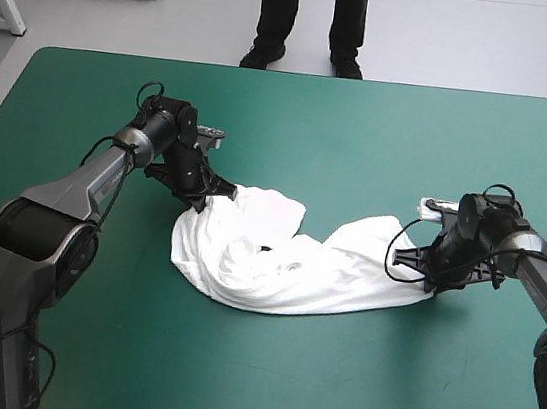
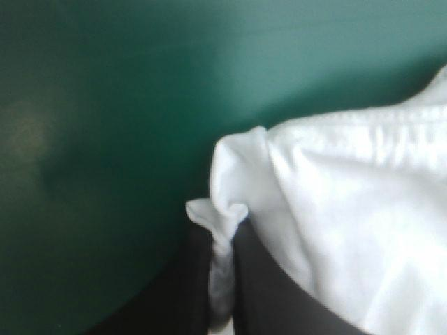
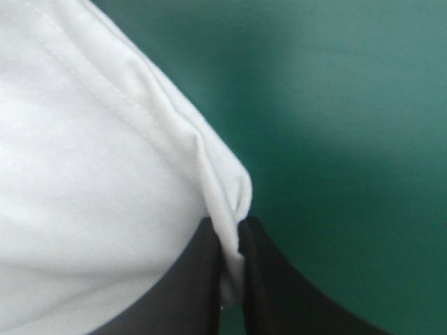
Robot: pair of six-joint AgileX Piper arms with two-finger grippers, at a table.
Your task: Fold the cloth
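High view: left gripper [image 1: 221,190] and right gripper [image 1: 430,290] each pinch 1 end, probably hem, of the T-shirt [image 1: 266,264].

1. My left arm [image 1: 79,184] comes in from the left, stretched forward, wrist low.
2. Left gripper [image 1: 213,189] is down at the table, black fingers [image 2: 272,293] all but closed, pinching the T-shirt [image 1: 267,254].
3. My right arm [image 1: 546,281] reaches in from the right, wrist low too.
4. Right gripper [image 1: 427,281] has the same near-closed pinch on the cloth.
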